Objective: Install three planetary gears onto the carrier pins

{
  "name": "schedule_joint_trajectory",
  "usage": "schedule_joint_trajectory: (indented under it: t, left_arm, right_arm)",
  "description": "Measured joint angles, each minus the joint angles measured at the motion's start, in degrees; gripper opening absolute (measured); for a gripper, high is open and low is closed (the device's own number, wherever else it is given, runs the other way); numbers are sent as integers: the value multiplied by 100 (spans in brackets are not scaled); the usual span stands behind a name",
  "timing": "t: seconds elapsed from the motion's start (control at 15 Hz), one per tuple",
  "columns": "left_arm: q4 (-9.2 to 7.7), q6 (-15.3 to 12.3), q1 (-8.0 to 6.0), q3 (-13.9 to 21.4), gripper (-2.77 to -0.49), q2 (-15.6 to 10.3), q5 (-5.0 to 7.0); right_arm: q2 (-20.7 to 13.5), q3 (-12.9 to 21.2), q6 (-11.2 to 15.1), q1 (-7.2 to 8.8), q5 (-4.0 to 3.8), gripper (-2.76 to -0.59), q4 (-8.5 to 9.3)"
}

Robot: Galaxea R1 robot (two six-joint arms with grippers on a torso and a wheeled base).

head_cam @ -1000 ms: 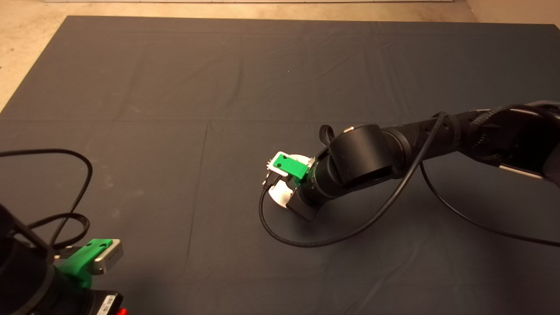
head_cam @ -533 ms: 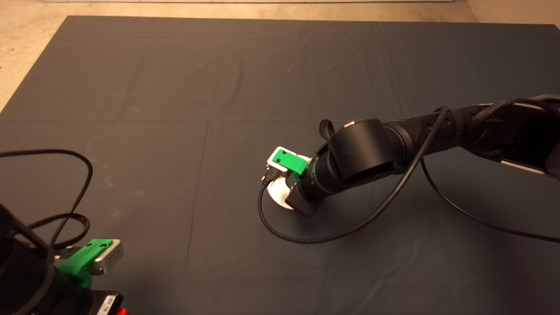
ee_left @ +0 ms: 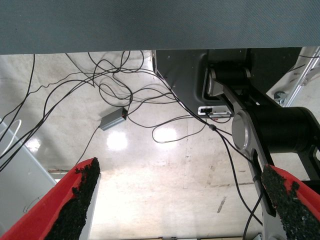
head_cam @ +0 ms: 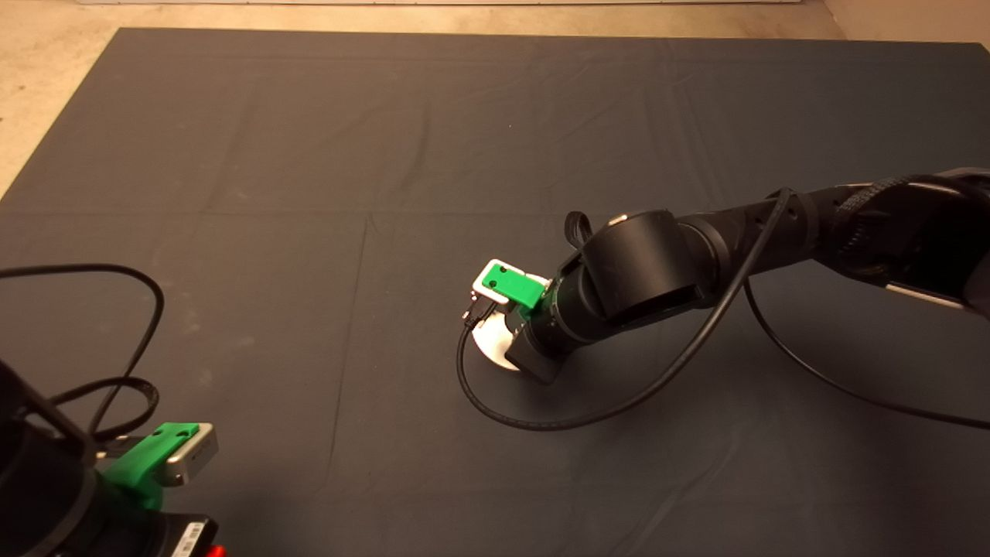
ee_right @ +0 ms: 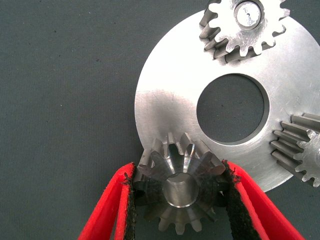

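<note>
The mat [head_cam: 309, 193] fills the head view. The right arm [head_cam: 696, 255] reaches in from the right edge to just right of centre, over the disc [ee_right: 170, 90]. The right gripper [ee_right: 179, 200] pinches a gear [ee_right: 180, 187] at the disc's rim. Two gears [ee_right: 240, 25] [ee_right: 300, 150] already sit on pins. The left gripper [ee_left: 180, 200], fingers spread, waits at lower left.

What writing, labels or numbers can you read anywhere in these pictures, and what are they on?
None can be read.
White sticker on the black housing beside the left hand, head view: print too small to read.
White label on the robot's base, left wrist view: too blurred to read.
Disc, planetary gears and right hand: no markings visible.
</note>
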Motion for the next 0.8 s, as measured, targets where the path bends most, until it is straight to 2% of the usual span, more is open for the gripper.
schedule_joint_trajectory:
  t: [0.47,0.8]
  left_arm:
    - [0,-5,0,0,-93,0,0]
    - [0,-5,1,0,-93,0,0]
  right_arm:
    - [-1,0,0,-90,2,-235,1]
    - [-12,0,-9,-96,-1,-235,0]
